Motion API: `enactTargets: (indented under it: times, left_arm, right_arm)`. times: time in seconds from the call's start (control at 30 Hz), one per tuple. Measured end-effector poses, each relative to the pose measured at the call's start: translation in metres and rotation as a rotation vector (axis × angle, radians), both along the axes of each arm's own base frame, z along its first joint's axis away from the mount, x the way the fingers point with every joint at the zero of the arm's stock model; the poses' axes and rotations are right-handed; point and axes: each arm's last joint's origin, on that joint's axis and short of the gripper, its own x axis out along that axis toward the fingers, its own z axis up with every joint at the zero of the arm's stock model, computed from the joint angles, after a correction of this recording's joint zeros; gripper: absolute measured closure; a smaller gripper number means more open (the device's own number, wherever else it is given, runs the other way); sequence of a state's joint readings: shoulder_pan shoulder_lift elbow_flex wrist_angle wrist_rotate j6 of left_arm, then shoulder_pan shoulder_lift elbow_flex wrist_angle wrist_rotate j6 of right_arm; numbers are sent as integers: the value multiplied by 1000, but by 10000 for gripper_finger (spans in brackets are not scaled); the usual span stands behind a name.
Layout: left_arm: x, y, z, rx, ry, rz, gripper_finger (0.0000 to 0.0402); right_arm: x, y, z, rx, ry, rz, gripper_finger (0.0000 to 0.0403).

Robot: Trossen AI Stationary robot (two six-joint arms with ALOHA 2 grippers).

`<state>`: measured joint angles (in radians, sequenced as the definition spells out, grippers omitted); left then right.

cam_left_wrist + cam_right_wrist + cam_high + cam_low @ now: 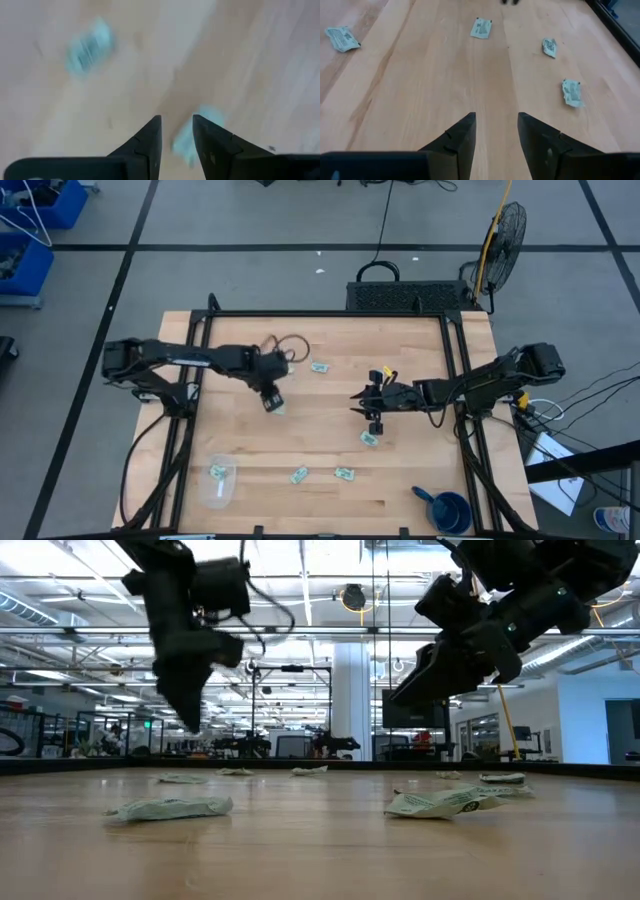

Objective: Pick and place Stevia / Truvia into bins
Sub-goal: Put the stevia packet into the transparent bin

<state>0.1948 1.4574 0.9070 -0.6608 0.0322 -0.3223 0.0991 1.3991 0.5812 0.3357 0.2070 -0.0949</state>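
High view: sachets [344, 474] (wooden table [330, 490])

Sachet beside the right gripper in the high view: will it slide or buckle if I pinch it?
The sachet looks crumpled and thin, so probably floppy. It lies flat on the smooth wooden table, so it may skid. Likely very light.

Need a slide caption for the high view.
Two arms over a wooden table of scattered sachets, one already in the clear tub.

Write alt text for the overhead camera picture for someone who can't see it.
Two dark arms reach inward over a wooden table scattered with green sachets: the left end effector above one sachet, the right end effector near centre. A clear tub holds one sachet; a blue cup sits front right.
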Motion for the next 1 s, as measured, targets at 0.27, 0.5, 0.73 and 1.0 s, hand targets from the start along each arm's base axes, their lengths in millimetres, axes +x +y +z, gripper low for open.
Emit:
enactTargets:
  times: [0.27,0.5,0.73,1.0]
  left_arm:
    - [25,15,-10,216,-115,-179,286]
    - [32,23,-44,483,132,-235,286]
    - [37,24,-56,453,136,-267,286]
    - [42,29,-69,454,142,-244,286]
  right_arm:
    - [3,-4,5,-33,-59,7,261]
    - [3,-4,5,-84,-52,36,261]
    - [4,-4,6,-87,-58,38,261]
    - [4,-4,6,-87,-58,38,261]
